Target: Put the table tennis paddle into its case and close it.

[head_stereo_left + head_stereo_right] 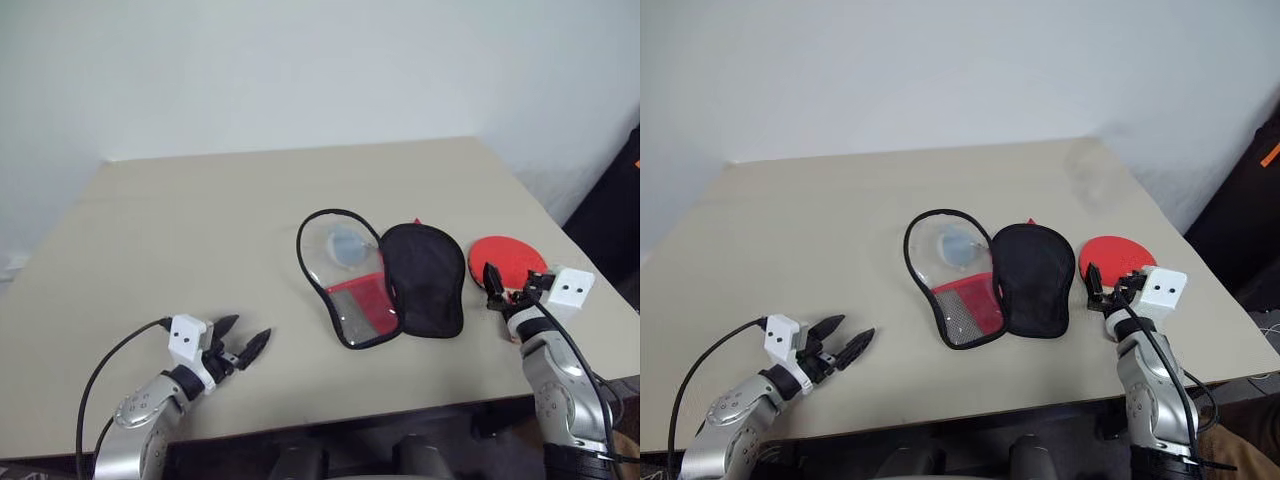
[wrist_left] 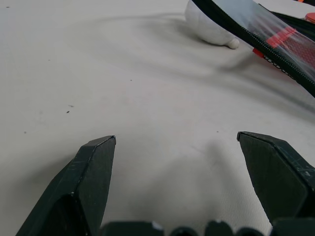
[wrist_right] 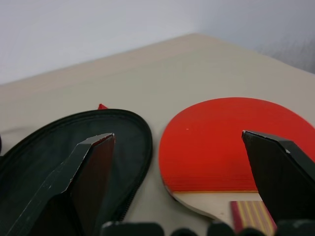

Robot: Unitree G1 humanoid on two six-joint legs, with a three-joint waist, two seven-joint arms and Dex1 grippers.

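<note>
The table tennis paddle (image 1: pixel 505 258) lies flat near the table's right edge, red face up, its light wooden handle (image 3: pixel 251 214) pointing toward me. My right gripper (image 1: pixel 512 283) hovers open over the handle end with nothing between its fingers. The case (image 1: pixel 345 275) lies unzipped and spread flat at mid-table. Its clear half with the red panel is on the left, and its black fabric half (image 1: pixel 425 275) is beside the paddle. My left gripper (image 1: pixel 250 328) stands open and empty near the front left, well short of the case (image 2: pixel 275 34).
A grey-white ball (image 1: pixel 347 243) rests under the clear half of the case and also appears in the left wrist view (image 2: pixel 211 27). The beige table (image 1: pixel 180 220) has bare room at left and back. A dark object stands off the table's right side.
</note>
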